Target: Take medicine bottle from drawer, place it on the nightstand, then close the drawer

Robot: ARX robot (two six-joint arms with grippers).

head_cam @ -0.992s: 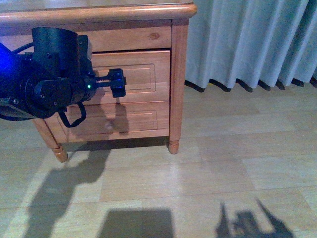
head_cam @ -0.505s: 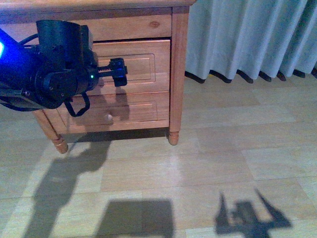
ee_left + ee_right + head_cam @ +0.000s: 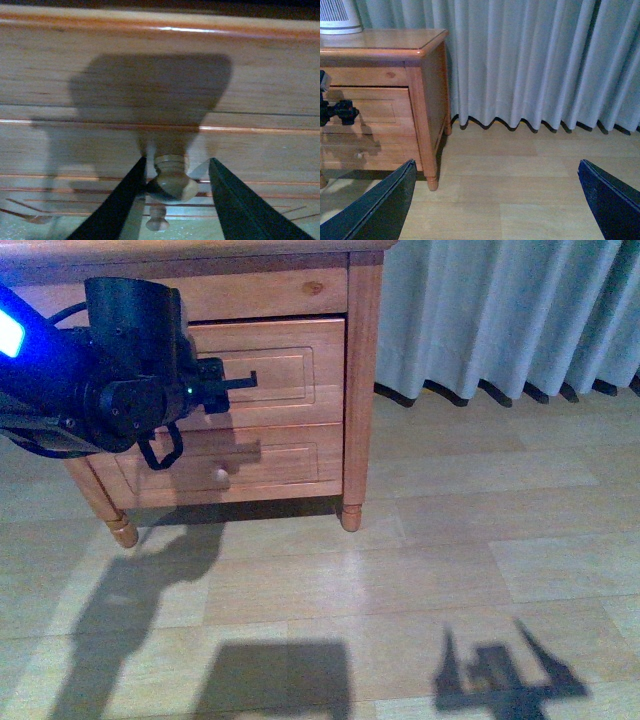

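Observation:
The nightstand (image 3: pixel 362 390) stands at the upper left of the front view, and its upper drawer (image 3: pixel 290 375) sits flush and shut. My left gripper (image 3: pixel 238 383) reaches up to that drawer's front. In the left wrist view the left gripper (image 3: pixel 177 160) is open, with the drawer's round wooden knob (image 3: pixel 172 181) between its dark fingers (image 3: pixel 120 205), which stand apart from it. My right gripper (image 3: pixel 496 162) is open over bare floor, well to the right of the nightstand (image 3: pixel 427 90). The medicine bottle is hidden.
The lower drawer (image 3: pixel 280 465) with its small knob (image 3: pixel 219 475) lies just under the left gripper. A white ribbed device (image 3: pixel 337 17) stands on the nightstand top. A pale curtain (image 3: pixel 500 310) hangs to the right above the wooden floor (image 3: pixel 450 540).
The left gripper has shifted slightly at the upper drawer's front and now straddles its knob. The nightstand sits higher in the front view than before.

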